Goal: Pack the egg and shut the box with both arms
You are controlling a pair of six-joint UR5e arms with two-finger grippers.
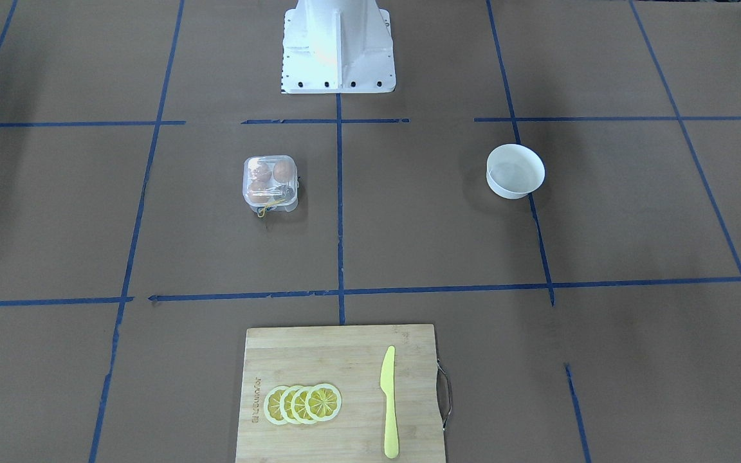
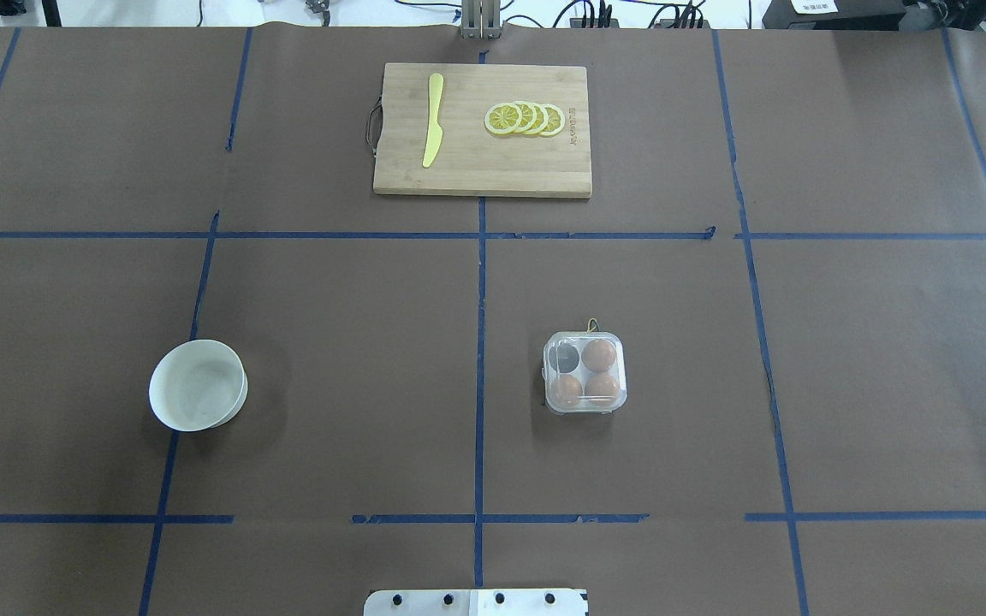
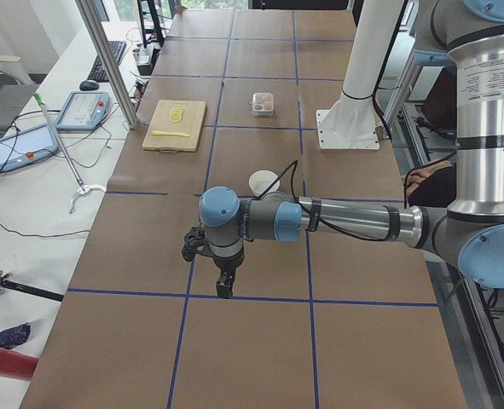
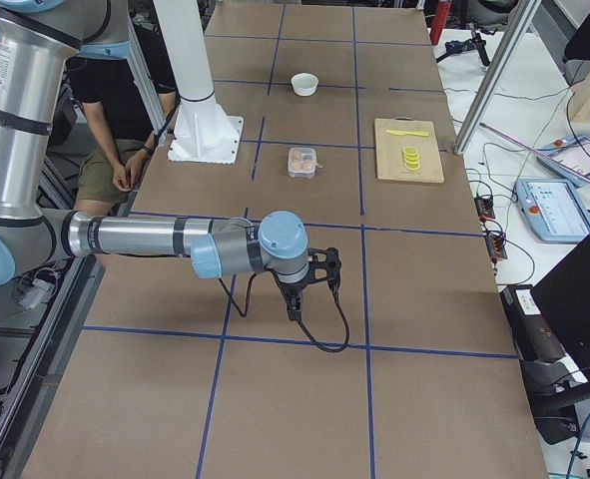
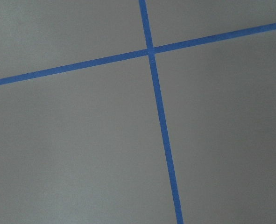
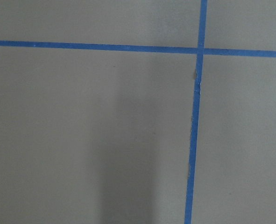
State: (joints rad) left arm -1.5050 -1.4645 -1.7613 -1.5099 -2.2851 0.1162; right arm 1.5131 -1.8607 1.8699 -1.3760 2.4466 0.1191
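The clear plastic box [image 2: 585, 373] stands right of the table's centre line; it also shows in the front view [image 1: 270, 183]. Three tan-brown eggs lie in it, such as one egg [image 2: 599, 352]; the fourth cell [image 2: 562, 357] looks dark and empty. The clear lid appears to lie down over the cells, and the yellow cord [image 1: 269, 206] sticks out at one side. My left gripper [image 3: 224, 285] shows only in the exterior left view and my right gripper [image 4: 296, 304] only in the exterior right view. Both point down over bare table, far from the box. I cannot tell whether they are open or shut.
A white round bowl [image 2: 198, 385] stands on the robot's left side, with nothing in it. A wooden cutting board [image 2: 476, 167] at the far edge carries a yellow knife [image 2: 433, 120] and lemon slices [image 2: 525, 118]. The white pedestal [image 1: 337, 45] stands at the near edge.
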